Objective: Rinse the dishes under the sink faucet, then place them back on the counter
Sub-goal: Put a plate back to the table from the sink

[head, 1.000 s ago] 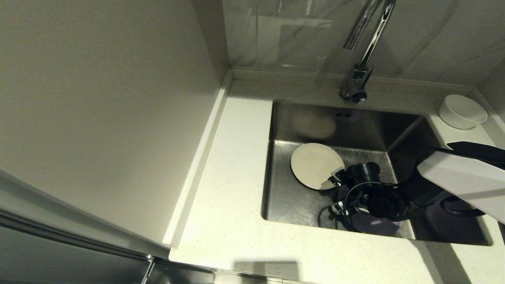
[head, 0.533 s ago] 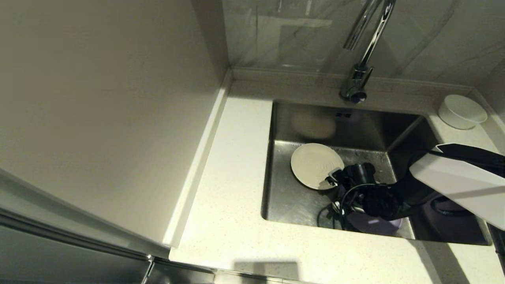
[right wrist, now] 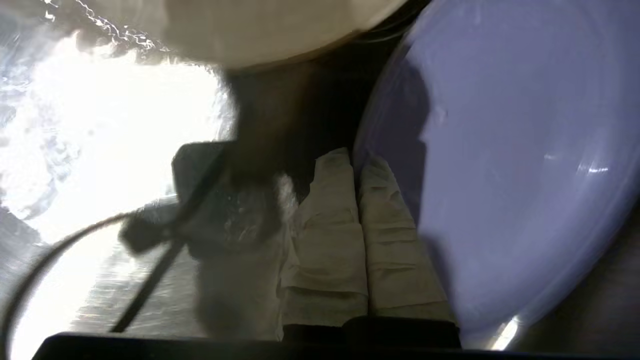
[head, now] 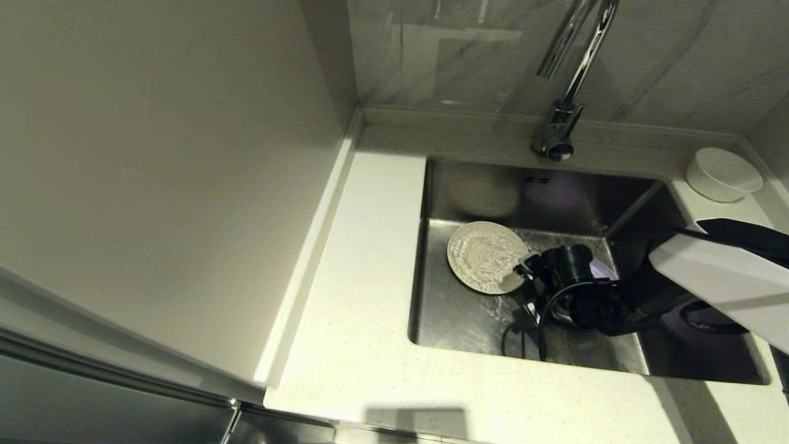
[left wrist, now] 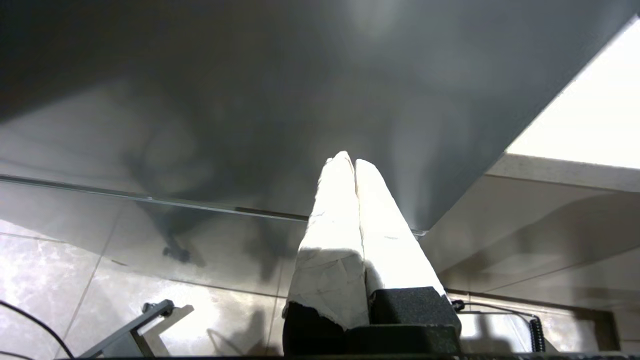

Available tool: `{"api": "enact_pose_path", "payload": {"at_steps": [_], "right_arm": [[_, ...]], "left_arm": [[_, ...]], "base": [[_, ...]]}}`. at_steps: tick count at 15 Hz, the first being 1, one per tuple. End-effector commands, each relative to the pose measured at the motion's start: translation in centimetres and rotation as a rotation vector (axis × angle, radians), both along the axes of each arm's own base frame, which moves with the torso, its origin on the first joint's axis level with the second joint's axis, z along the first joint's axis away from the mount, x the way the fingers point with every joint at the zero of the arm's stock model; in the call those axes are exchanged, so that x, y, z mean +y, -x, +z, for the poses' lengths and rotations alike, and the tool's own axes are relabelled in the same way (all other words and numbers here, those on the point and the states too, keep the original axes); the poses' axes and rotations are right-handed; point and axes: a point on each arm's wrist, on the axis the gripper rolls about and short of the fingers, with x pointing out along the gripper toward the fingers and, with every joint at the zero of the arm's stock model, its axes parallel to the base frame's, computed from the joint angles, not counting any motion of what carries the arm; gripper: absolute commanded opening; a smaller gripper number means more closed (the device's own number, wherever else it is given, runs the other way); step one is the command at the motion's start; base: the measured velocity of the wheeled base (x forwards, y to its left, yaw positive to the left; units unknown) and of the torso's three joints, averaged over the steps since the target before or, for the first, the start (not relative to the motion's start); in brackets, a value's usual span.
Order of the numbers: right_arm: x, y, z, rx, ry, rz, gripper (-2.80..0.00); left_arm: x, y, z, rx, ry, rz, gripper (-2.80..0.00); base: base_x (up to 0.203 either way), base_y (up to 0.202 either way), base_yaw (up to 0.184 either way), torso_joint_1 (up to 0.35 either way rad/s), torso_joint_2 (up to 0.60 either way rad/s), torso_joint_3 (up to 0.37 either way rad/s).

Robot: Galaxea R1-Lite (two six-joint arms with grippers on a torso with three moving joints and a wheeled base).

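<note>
Three dishes are in sight: a small white round bowl (head: 723,173) sits on the off-white speckled stone counter (head: 357,345) at the far right corner, well apart from the others, while two plates are down inside the square brushed-steel sink (head: 468,320). The smaller cream-beige plate (head: 484,256) lies toward the basin's left rear, its round face mottled with water or foam, its dull reflection smeared on the back wall below two little overflow slots (head: 536,179). Just beside it on the right, the right gripper (right wrist: 357,161) reaches down into the basin from a white-shelled arm with a black wrist and looped black cable. Its two cloth-wrapped fingers (right wrist: 327,235) are pressed flat together at the rim of the large lilac plate (right wrist: 500,165), whose smooth glossy surface fills the right wrist view and appears raised on edge; only a sliver of it shows past the wrist from the head camera (head: 601,269), and I cannot tell whether its rim is pinched between the fingers. Wet glare covers the steel floor. Above the rear edge stands the shiny chrome gooseneck faucet (head: 558,132) on its round base. The left gripper (left wrist: 354,165) hangs parked off to the side over polished floor tiles, its wrapped white fingers (left wrist: 332,220) clenched together on nothing.
</note>
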Motion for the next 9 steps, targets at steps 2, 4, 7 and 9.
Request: {"api": "enact_pose_path", "payload": {"at_steps": [2,4,7,9], "right_arm": [[-0.5,0.5,4.1,-0.095,-0.013,-0.01,-2.8],[-0.4,1.3,6.1,-0.135,-0.02,-0.005,-2.8],[-0.1,3.2,8.4,-0.167,-0.028,0.01,-2.8],[-0.3,4.9,10.0,-0.191,-0.047,0.018,-2.8]], "left_arm": [[0.0,0.0,0.0,-0.004,-0.001,0.001,-2.8],[0.0,0.0,0.0,-0.004,0.001,0.001,-2.8],[0.0,0.0,0.0,-0.004,0.001,0.001,-2.8],[0.0,0.0,0.0,-0.004,0.001,0.001,-2.8]], "base": [[0.0,0.0,0.0,0.0,0.0,0.0],[0.0,0.0,0.0,0.0,0.0,0.0],[0.0,0.0,0.0,0.0,0.0,0.0],[0.0,0.0,0.0,0.0,0.0,0.0]]}}
